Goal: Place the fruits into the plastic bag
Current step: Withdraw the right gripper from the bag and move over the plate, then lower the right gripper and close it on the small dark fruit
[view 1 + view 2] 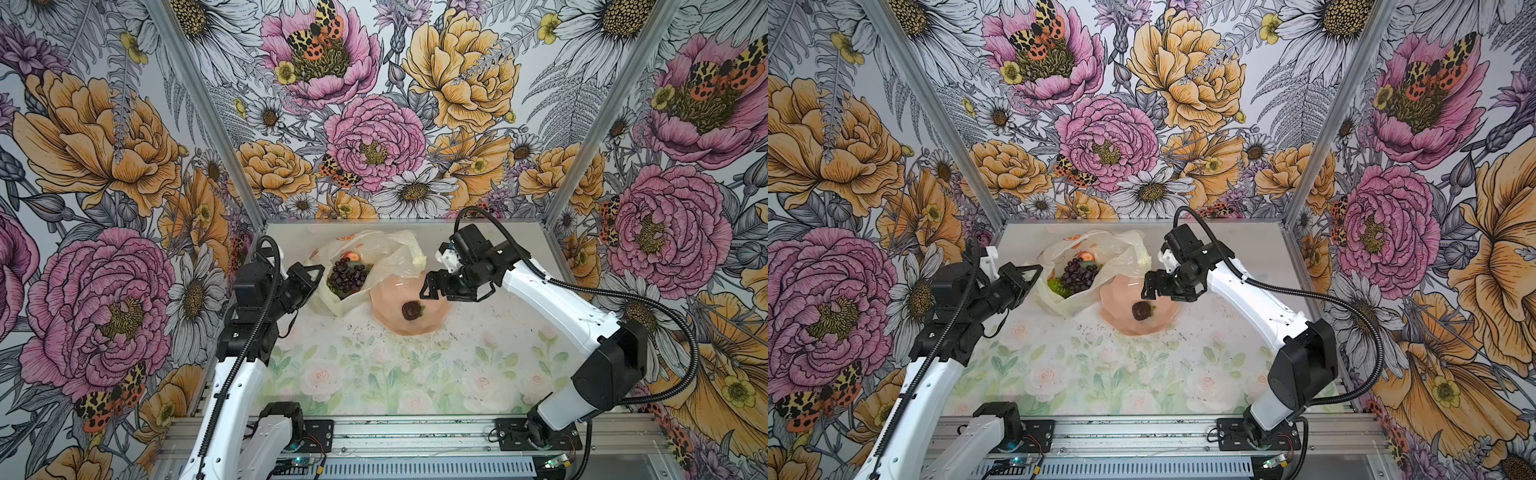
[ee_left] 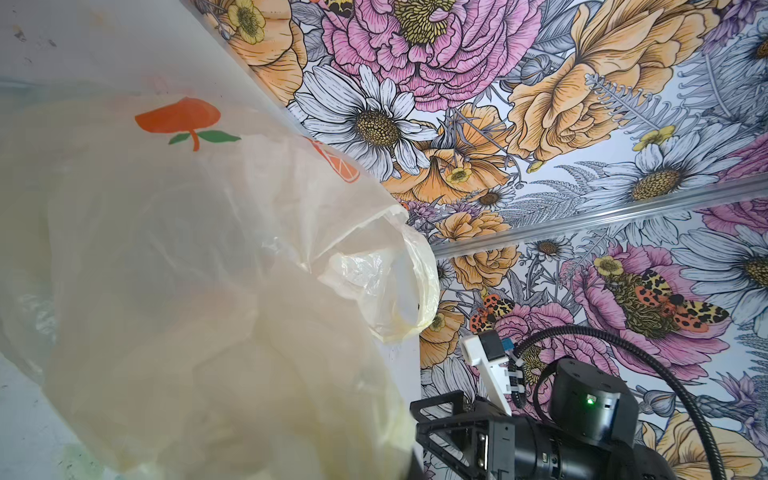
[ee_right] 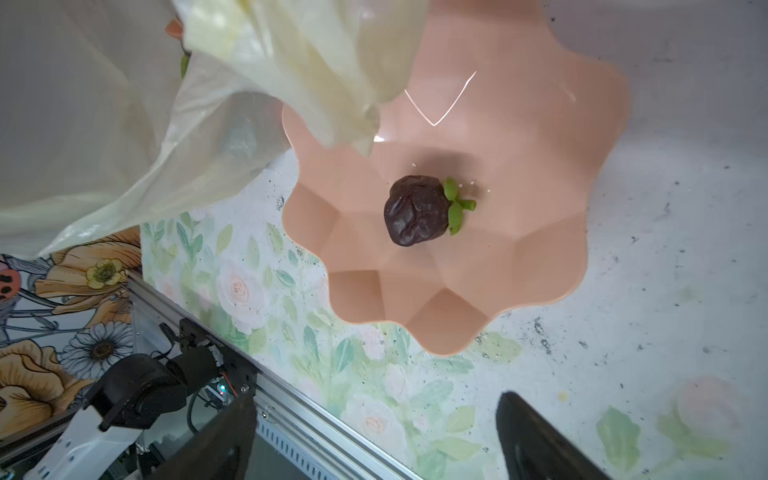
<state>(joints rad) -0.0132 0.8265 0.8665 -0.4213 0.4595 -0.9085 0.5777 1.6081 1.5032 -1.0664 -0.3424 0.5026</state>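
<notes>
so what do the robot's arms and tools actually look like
The left arm and right arm: glossy white shells, black joint housings, black ribbed cable hoses looping alongside. The left tool and right tool are black, each with a white camera bracket behind.

No words, brands, numbers or signs can be read in any view. The printing on the plastic bag (image 2: 166,270) is pictures, not text. The left wrist view shows an orange fruit print (image 2: 178,116) with a stem and green leaves, and part of an orange slice print (image 2: 337,165) near the bag's fold. In both top views the bag's markings are too small to make out.
</notes>
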